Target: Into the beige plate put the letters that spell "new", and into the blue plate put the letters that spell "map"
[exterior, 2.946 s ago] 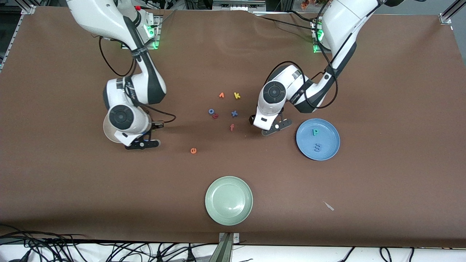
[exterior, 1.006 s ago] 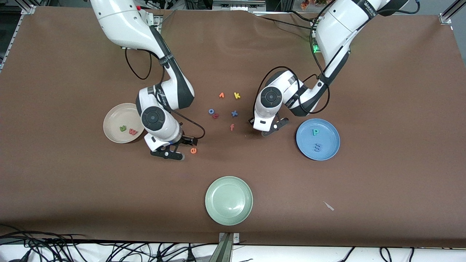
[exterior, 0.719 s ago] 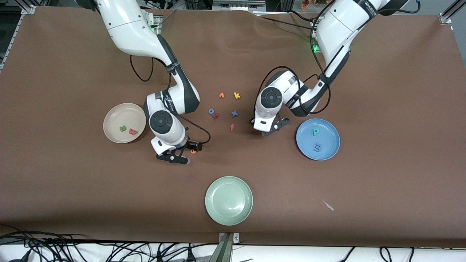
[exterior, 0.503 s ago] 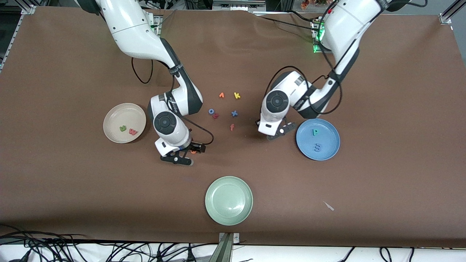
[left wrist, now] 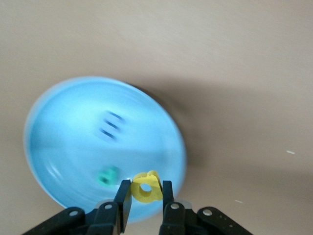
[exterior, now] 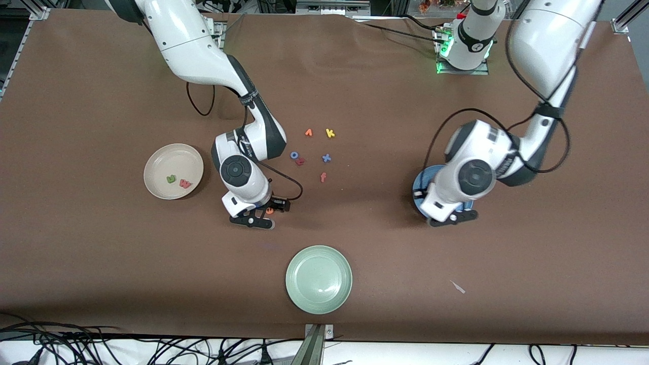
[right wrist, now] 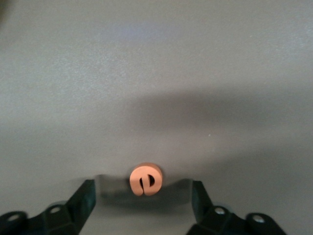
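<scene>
Yellow d (left wrist: 145, 186) is what we are clamping in our left gripper (left wrist: 145, 196) over the blue plate (left wrist: 68, 147); our right gripper (right wrist: 142, 196) is straddling the orange e (right wrist: 145, 179), jaws wide.

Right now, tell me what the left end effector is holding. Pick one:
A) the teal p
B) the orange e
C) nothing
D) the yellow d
D: the left wrist view shows the left end effector shut on the yellow d, over the blue plate.

plates: 3, beige (exterior: 173, 152) + blue (exterior: 419, 183) + green (exterior: 318, 279) | letters: 12, with 2 in beige, 2 in blue, 1 yellow (left wrist: 145, 187) in fingers, 7 on worktop (exterior: 101, 263)
</scene>
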Controlling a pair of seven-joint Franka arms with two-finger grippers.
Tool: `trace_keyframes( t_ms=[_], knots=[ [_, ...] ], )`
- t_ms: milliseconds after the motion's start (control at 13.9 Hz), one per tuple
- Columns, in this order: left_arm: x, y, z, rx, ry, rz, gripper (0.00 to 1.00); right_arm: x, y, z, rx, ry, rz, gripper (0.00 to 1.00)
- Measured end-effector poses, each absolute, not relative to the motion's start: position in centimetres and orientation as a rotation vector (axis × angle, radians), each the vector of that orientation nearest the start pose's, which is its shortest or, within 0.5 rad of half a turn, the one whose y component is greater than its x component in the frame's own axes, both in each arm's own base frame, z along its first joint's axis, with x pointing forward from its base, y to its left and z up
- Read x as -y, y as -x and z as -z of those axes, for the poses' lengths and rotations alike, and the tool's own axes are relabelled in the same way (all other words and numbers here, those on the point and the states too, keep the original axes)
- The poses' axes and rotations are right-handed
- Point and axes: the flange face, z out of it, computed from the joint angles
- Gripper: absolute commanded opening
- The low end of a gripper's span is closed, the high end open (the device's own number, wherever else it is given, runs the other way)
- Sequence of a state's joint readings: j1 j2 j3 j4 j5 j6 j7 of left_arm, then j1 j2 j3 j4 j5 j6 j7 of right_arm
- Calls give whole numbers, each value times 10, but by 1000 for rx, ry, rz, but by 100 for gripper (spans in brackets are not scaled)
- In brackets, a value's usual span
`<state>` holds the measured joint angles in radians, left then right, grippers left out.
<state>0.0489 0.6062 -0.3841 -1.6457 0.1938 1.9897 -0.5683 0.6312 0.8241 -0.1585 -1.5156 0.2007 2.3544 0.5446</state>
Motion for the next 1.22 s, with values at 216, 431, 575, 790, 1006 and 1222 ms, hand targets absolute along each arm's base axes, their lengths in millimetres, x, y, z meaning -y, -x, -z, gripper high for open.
trace_keyframes(
  t_ms=[216,431,575,790,1006,1222],
  knots=[
    [131,-641,-244,106,3063,-371,100,-340,-625,-178,-252,3094,16,72],
    [123,-641,-237,21,3074,-394,100,-339,-626,-177,-254,3095,13,57],
    [131,-642,-242,2,3083,-381,100,-338,-626,-177,-255,3096,15,43],
    [147,-645,-275,-73,3098,-326,100,-337,-629,-179,-257,3095,21,27],
    [146,-646,-354,-204,3070,-247,100,-337,-630,-181,-262,3087,22,13],
    [136,-632,-443,-248,3040,-235,100,-338,-630,-185,-243,3100,-36,10]
  ],
)
